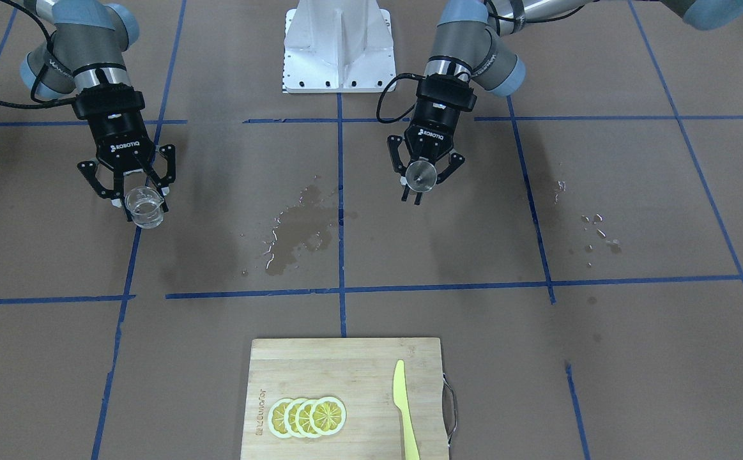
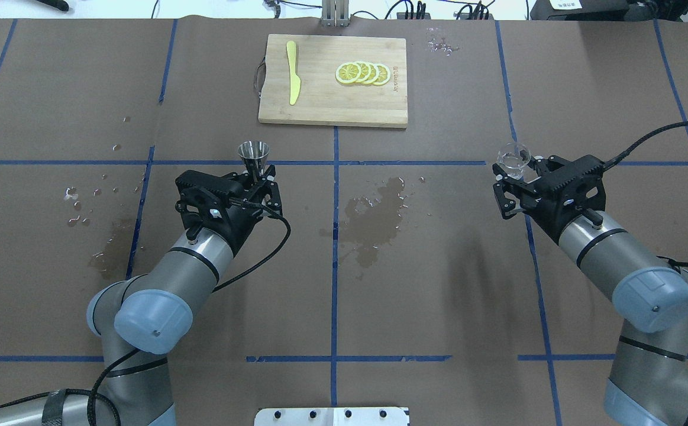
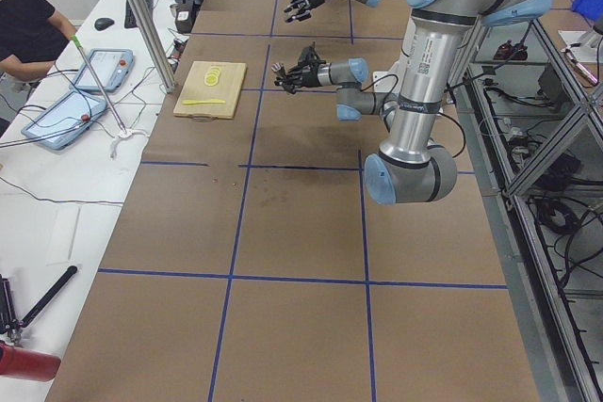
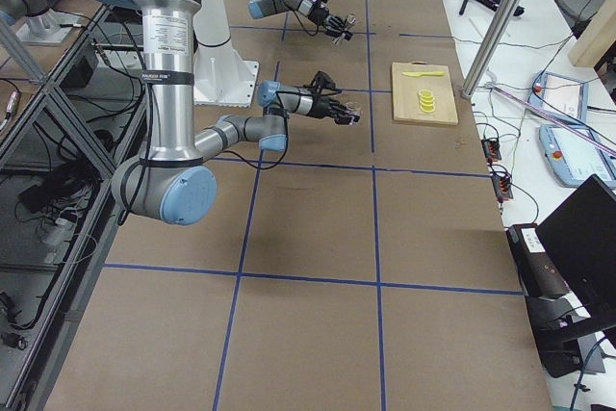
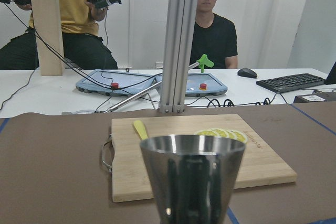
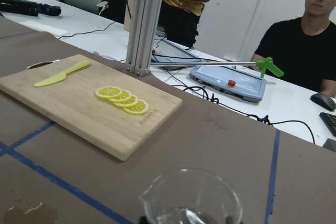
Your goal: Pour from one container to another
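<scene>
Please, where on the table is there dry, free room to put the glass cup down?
Free: the far-right square, beyond the right pincer; also the strip between the puddle and that pincer. Avoid the centre, which is wet, and the drops left of the left pincer.

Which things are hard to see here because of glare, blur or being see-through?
Overhead exterior: the glass cup nearly vanishes against the brown table, only white glints marking it. Left wrist view: the steel jigger fills the foreground with streaky reflections. Front-facing view: the wet patch glistens.
</scene>
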Controlling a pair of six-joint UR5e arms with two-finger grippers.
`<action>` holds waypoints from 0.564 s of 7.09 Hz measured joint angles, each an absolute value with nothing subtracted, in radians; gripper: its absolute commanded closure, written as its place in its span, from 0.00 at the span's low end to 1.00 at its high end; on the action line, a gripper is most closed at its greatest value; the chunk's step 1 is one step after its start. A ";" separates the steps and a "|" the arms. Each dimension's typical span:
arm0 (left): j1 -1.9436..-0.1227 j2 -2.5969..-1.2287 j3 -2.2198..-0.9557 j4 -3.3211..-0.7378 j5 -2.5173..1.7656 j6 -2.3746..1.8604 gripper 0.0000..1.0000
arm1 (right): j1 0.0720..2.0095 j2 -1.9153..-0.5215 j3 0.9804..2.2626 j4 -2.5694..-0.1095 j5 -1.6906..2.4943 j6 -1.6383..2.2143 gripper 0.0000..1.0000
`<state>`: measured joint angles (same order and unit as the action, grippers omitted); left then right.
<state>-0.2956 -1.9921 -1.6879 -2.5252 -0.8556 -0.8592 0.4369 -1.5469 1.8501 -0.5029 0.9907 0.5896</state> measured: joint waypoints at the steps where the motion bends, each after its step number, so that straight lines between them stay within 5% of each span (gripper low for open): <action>1: -0.296 -2.009 -1.682 -2.541 -0.916 -0.783 1.00 | 0.440 -1.519 1.886 -0.584 1.007 0.563 1.00; 4: -0.301 -2.053 -1.616 -2.675 -1.071 -0.679 1.00 | 0.439 -1.400 1.990 -0.886 1.020 0.477 1.00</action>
